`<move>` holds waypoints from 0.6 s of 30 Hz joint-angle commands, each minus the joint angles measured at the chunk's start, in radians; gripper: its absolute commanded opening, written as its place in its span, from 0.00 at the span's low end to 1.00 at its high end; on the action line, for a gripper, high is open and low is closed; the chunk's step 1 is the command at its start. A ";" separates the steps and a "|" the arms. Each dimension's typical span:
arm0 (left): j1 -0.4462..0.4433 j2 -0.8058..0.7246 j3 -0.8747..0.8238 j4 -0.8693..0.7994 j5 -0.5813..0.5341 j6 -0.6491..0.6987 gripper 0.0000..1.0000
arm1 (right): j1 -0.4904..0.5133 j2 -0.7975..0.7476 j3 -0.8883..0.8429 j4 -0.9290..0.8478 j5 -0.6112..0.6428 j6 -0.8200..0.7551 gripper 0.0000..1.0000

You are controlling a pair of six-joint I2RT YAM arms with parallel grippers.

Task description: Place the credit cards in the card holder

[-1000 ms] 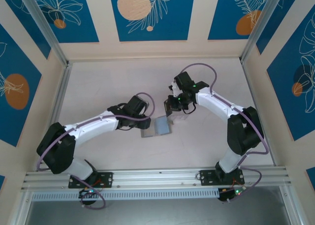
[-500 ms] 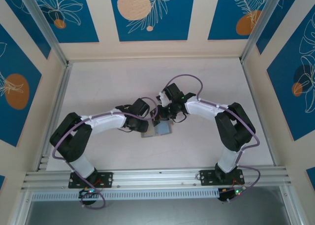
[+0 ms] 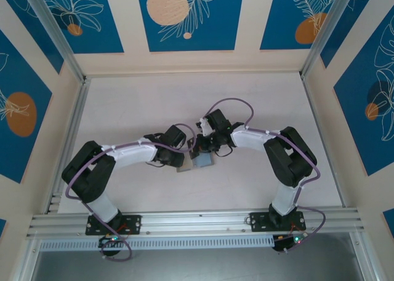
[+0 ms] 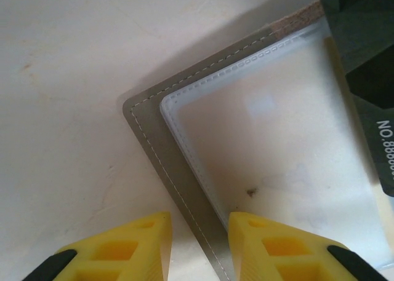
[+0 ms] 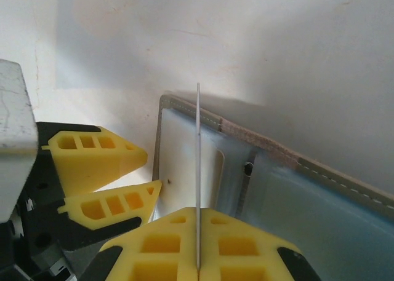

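Observation:
The card holder lies opened flat on the white table, grey stitched border around clear pockets. My left gripper stands open over its left edge. One yellow fingertip is on the clear window and the other is over the table beside it. My right gripper is shut on a credit card, seen edge-on and upright above the holder's left pocket. The left wrist view shows that card's dark printed face at the right edge. In the top view the two grippers nearly touch at the holder.
The holder's brown spine and a clear right pocket extend right of the card. Patterned walls enclose the table on three sides. An aluminium rail runs along the near edge.
A second ago the right gripper was up and to the right of the holder. It has come down-left over it with the card. The left arm has folded and its gripper has settled at the holder's left edge.

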 commanded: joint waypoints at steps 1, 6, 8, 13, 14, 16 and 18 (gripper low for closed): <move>0.005 0.031 -0.038 -0.031 -0.025 -0.011 0.30 | -0.005 0.010 -0.008 0.033 -0.030 0.015 0.00; 0.005 0.035 -0.043 -0.024 -0.018 -0.014 0.31 | -0.003 0.016 -0.009 0.024 -0.003 0.006 0.00; 0.005 0.037 -0.043 -0.024 -0.019 -0.014 0.30 | 0.000 0.019 -0.012 0.022 0.012 0.005 0.00; 0.004 0.034 -0.043 -0.026 -0.017 -0.013 0.30 | 0.007 0.024 -0.019 0.023 0.037 0.003 0.00; 0.004 0.034 -0.043 -0.026 -0.017 -0.013 0.30 | 0.009 0.027 -0.020 0.024 0.039 0.003 0.00; 0.005 0.035 -0.042 -0.027 -0.016 -0.013 0.30 | 0.011 0.033 -0.026 0.032 0.040 0.006 0.00; 0.005 0.033 -0.042 -0.027 -0.017 -0.013 0.30 | 0.015 0.039 -0.032 0.040 0.040 0.010 0.00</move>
